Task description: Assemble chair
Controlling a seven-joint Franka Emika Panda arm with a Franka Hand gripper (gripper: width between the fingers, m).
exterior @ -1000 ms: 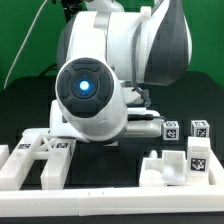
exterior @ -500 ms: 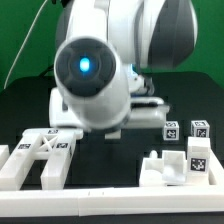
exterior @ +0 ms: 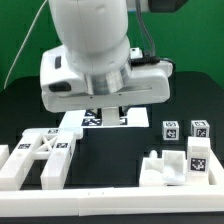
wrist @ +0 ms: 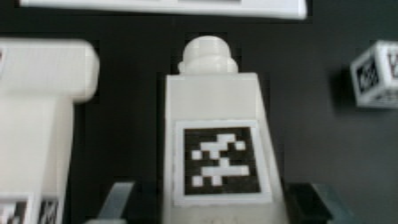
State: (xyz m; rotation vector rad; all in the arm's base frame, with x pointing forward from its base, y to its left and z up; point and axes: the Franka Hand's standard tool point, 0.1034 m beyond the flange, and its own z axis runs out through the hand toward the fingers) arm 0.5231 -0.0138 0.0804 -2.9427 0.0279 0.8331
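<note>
- Wrist view shows a white chair leg (wrist: 217,140) between the two fingers (wrist: 119,197) of the tool (wrist: 217,200).
- Its long side points straight away from the tool.
- It looks held, above the black bench (wrist: 320,130).

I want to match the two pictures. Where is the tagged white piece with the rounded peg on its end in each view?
Exterior view: the tagged white piece shows just under the gripper, mostly hidden.
Wrist view: the piece fills the centre, between the gripper's fingers.
Shared landmark: the black-and-white tag on it.
</note>
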